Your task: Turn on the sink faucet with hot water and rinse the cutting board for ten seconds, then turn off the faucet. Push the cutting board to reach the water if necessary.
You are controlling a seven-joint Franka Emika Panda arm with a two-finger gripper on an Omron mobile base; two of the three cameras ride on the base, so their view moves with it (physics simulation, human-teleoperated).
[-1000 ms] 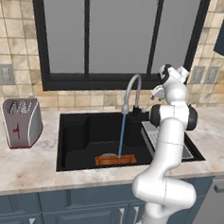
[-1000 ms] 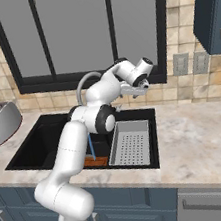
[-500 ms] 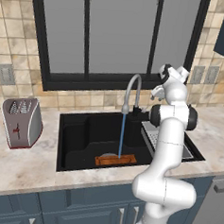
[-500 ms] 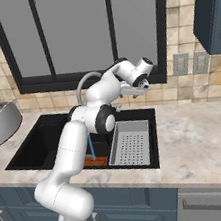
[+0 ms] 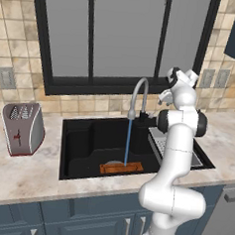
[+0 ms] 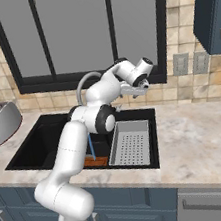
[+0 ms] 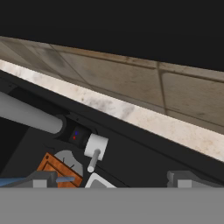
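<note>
The tabletop (image 5: 31,175) and the black sink (image 5: 83,137) set into it are seen unchanged from a second ago; nothing in the base views has shifted. In the sink's right compartment a grey rack (image 6: 130,142) is seated. The faucet (image 5: 137,93) is arched over the left compartment, and a thin blue stream of water (image 5: 128,140) is being run straight down from its spout. The stream is received by the cutting board (image 5: 121,167), which lies flat on the sink floor directly under the spout, so no push appears to be needed. The arm is held still, with the hand (image 6: 138,89) raised to the right of the faucet near the window sill, its fingers spread wide and nothing gripped. The stillness is judged to mean that the rinse is being timed; the lever (image 7: 93,160) is left to be closed afterwards.
</note>
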